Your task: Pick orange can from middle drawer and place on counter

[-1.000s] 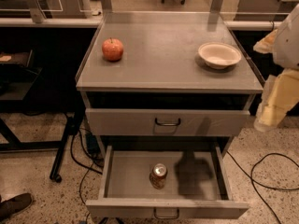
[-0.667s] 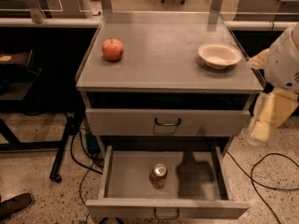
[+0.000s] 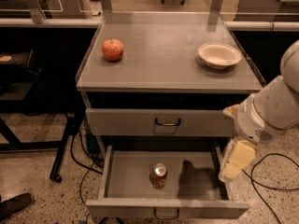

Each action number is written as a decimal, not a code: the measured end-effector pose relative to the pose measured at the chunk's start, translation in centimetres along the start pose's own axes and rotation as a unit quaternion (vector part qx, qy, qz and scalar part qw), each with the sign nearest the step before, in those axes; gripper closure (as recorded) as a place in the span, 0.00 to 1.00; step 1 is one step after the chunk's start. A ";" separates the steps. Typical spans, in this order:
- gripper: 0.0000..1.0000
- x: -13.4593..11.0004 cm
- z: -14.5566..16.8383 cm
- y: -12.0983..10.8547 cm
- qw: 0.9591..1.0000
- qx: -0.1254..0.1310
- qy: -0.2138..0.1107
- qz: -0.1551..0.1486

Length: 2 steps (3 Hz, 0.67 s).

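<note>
— Change since a second ago?
— Gripper (image 3: 232, 169) lower and further left, down from bench (image 3: 163, 73) height to just off the right wall of the open middle drawer (image 3: 131, 176). No shift elsewhere.
— And the orange can (image 3: 158, 176)?
— Upright on the drawer floor, near the middle, slightly toward the front. Orange-brown sides, shiny silver lid. Well apart from the gripper.
— Arm pose?
— Comes in from the right edge, bulky white wrist (image 3: 266, 111) beside the upper drawer front (image 3: 161, 122), pointing down and leftward. Yellowish gripper hanging at the drawer's right side. Spread fully open.
— On the bench?
— Red apple (image 3: 112, 49) left, white bowl (image 3: 219, 55) right, both unmoved.
</note>
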<state>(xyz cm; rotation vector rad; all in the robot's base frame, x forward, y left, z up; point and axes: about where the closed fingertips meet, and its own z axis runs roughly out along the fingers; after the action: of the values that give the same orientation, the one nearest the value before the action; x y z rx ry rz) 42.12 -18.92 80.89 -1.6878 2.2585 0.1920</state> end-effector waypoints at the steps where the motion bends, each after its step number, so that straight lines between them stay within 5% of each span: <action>1: 0.00 1.2 3.8 0.4 1.000 -0.023 -0.009 0.010; 2: 0.00 1.3 4.5 0.4 0.999 -0.027 -0.015 0.011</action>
<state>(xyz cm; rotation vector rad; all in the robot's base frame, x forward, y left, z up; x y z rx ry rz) 42.15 -18.66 76.21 -1.6760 2.2705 0.2827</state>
